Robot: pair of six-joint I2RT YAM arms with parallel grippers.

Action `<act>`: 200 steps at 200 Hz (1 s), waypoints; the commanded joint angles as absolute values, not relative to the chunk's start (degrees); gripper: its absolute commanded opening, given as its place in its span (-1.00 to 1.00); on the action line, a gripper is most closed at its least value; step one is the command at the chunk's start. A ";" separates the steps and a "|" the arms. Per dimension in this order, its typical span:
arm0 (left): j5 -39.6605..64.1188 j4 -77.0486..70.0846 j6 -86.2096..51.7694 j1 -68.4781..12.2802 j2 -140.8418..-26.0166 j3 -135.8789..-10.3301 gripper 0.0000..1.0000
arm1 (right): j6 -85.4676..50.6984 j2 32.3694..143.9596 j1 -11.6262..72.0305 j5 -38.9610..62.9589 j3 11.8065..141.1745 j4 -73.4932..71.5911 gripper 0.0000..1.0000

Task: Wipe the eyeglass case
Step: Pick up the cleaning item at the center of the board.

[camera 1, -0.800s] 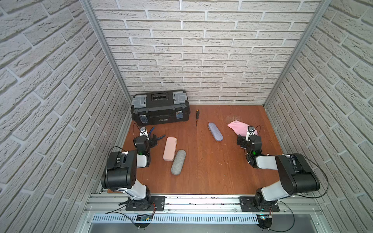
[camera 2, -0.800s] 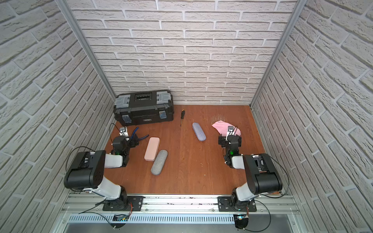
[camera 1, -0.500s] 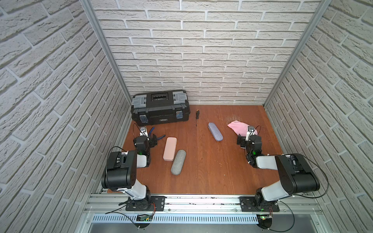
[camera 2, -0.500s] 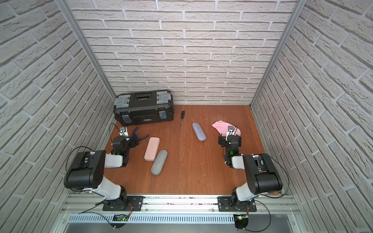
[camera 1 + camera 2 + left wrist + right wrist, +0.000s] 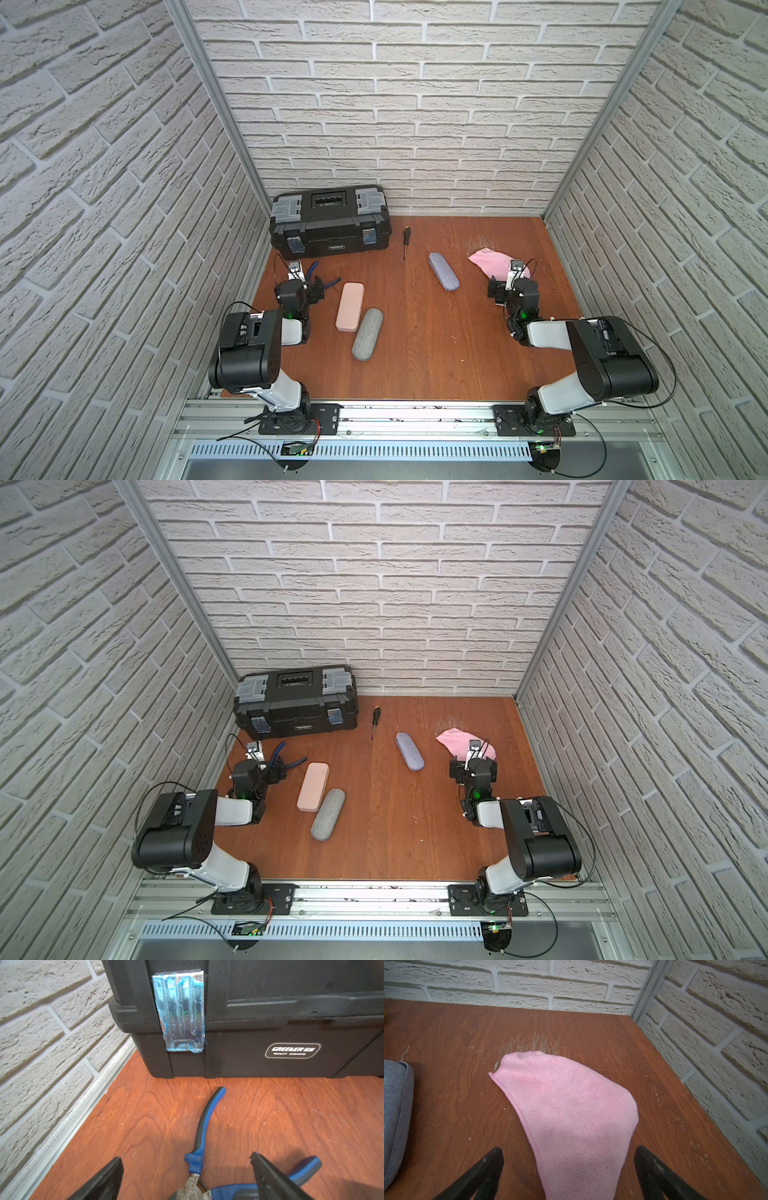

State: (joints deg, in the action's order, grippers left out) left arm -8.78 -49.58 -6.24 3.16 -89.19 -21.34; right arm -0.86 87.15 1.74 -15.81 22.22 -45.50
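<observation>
Blue-grey eyeglass case (image 5: 443, 271) flat on the table (image 5: 436, 353), toward the back.
We note an oblong fabric shell with rounded ends, near the pink cloth (image 5: 571, 1115); left gripper (image 5: 185, 1156) and right gripper (image 5: 569, 1148) stand spread, empty.

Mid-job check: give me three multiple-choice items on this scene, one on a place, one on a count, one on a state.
1. Where is the cloth?
A) on a case
B) on the table, just ahead of the right gripper
C) off the table

2. How many eyeglass cases are on the table?
A) one
B) two
C) three

3. The right gripper is:
A) open
B) shut on the cloth
C) shut on a case

Answers:
1 B, the right wrist view shows it flat on the wood.
2 C, pink, grey and blue ones show in both top views.
3 A, its jaws stand wide apart.
</observation>
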 commanded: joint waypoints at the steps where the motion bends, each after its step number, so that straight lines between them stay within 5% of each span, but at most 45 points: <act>1: -7.07 -40.67 -2.73 0.61 -83.74 -25.53 0.97 | -0.60 85.78 2.10 -14.95 22.00 -49.34 0.98; 44: -28.75 -21.53 -5.75 -9.29 -71.12 -29.79 0.97 | -3.49 70.21 2.68 -13.24 33.99 -13.01 1.00; 100: -29.82 2.09 -13.57 -10.49 -57.53 -36.39 0.96 | -32.49 57.96 7.07 -38.10 46.39 23.58 0.99; 119: -23.96 8.80 -19.67 -8.97 -57.49 -40.39 0.96 | -26.80 55.80 3.45 -21.95 46.42 21.02 0.99; 162: -2.26 7.88 -24.19 -3.13 -61.16 -43.88 0.97 | -28.83 57.94 3.60 -7.12 47.85 25.12 0.66; 200: -3.47 10.78 -26.12 -2.74 -63.15 -47.02 0.97 | -30.00 62.24 4.56 -3.72 49.82 29.17 0.54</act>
